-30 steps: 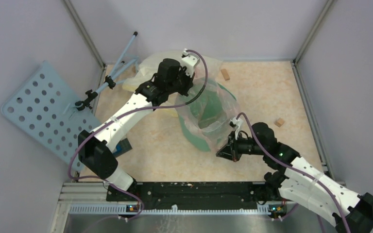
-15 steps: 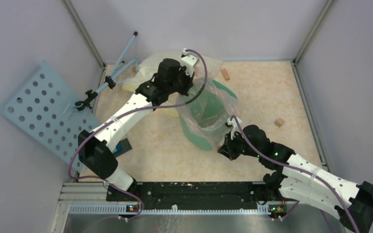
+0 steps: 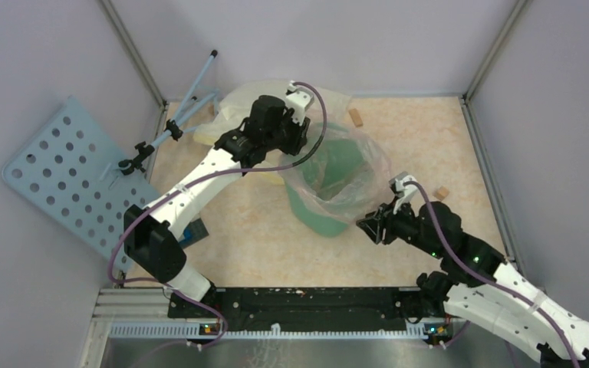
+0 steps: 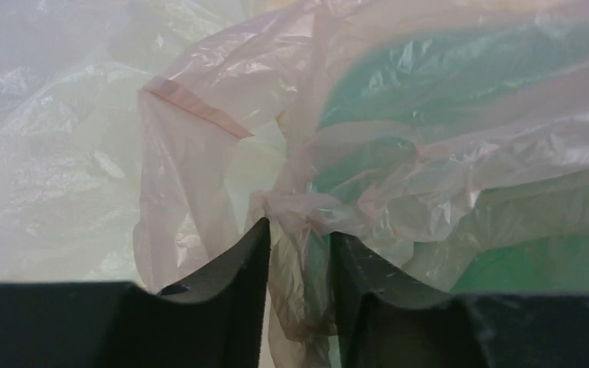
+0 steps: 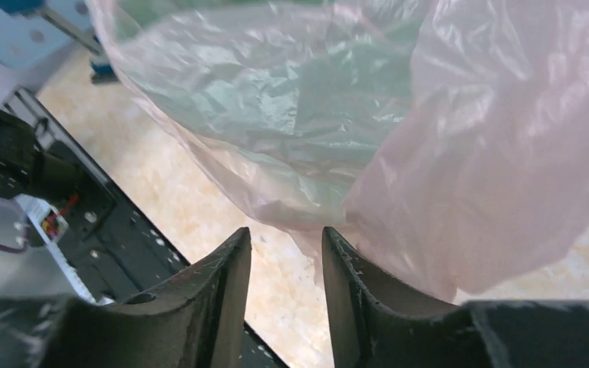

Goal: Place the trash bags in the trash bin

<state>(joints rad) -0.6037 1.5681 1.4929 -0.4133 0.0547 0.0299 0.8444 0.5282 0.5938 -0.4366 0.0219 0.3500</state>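
Note:
The mint-green trash bin point(image 3: 324, 218) stands mid-table. The thin pale-pink trash bag point(image 3: 372, 165) is draped over its rim, and its mouth is spread wide. My left gripper point(image 3: 301, 139) is at the bin's far-left rim. In the left wrist view it point(image 4: 297, 230) is opening around a bunched fold of the bag point(image 4: 199, 153), and the bin point(image 4: 552, 268) shows green behind the plastic. My right gripper point(image 3: 370, 225) is just off the bag's near-right side. In the right wrist view it point(image 5: 286, 234) is open with bare floor between the fingers, and the bag point(image 5: 468, 153) hangs against the right finger.
A larger pale-yellow bag point(image 3: 245, 96) lies behind the left gripper. Two small wooden blocks point(image 3: 355, 116) point(image 3: 441, 193) lie on the floor. A blue perforated panel point(image 3: 61, 176) with a stand leans at the left wall. A black rail point(image 3: 299, 303) runs along the near edge.
My right gripper has moved up a little, off the bag's near edge. The bag's mouth has spread wider to the right and the bin stands more upright. The left gripper has started to open.

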